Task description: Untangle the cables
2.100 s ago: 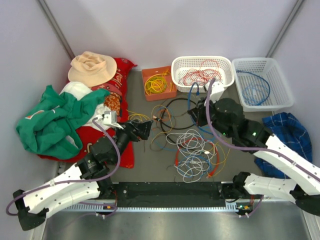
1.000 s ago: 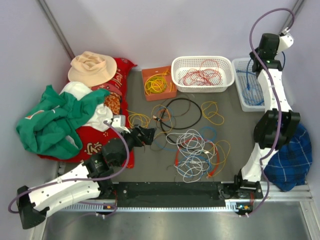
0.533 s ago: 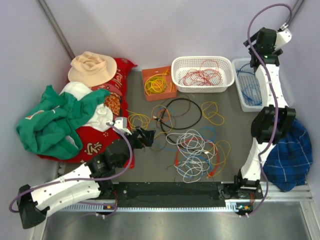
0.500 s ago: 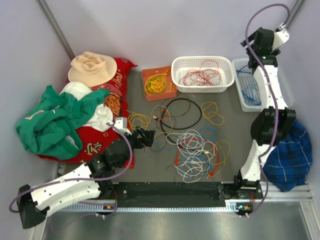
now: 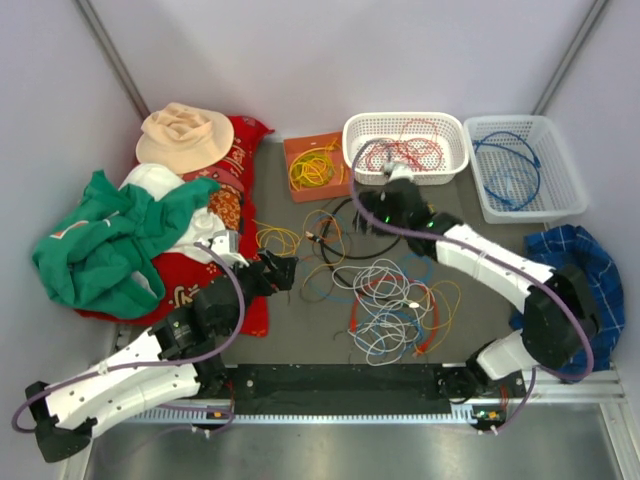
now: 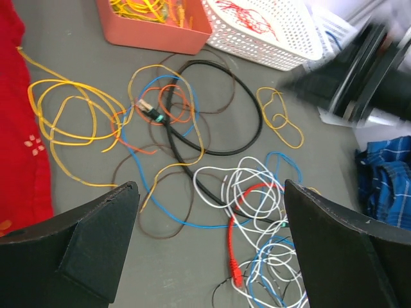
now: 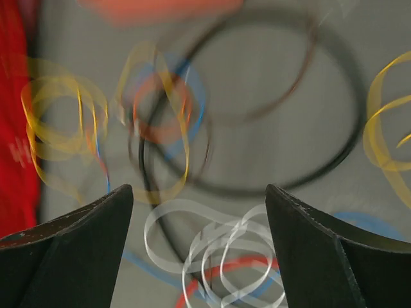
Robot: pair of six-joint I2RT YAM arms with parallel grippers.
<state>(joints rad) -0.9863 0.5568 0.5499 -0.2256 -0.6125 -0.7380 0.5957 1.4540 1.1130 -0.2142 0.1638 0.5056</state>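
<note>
The cables lie tangled mid-table: a white, red and blue knot (image 5: 395, 310), a black loop (image 5: 345, 232) and yellow loops (image 5: 275, 238). My left gripper (image 5: 283, 272) hangs open and empty at the tangle's left edge. In its wrist view the gripper (image 6: 210, 192) frames the white bundle (image 6: 250, 192), a red plug end (image 6: 234, 273) and the black loop (image 6: 253, 115). My right gripper (image 5: 375, 207) hovers open over the black loop, holding nothing. Its wrist view is motion-blurred, the gripper (image 7: 199, 192) above white loops (image 7: 218, 250) and the black loop (image 7: 334, 154).
An orange tray (image 5: 297, 190) holds yellow cables. A white basket (image 5: 452, 165) holds red ones, and the right basket (image 5: 565, 205) holds blue ones. Clothes, a red cushion (image 5: 245, 150) and a hat (image 5: 185, 135) pile up at left. A blue checked cloth (image 5: 560, 250) lies at right.
My right arm has swung down from high over the right basket to the middle of the table, above the black loop. The left gripper has shifted slightly.
</note>
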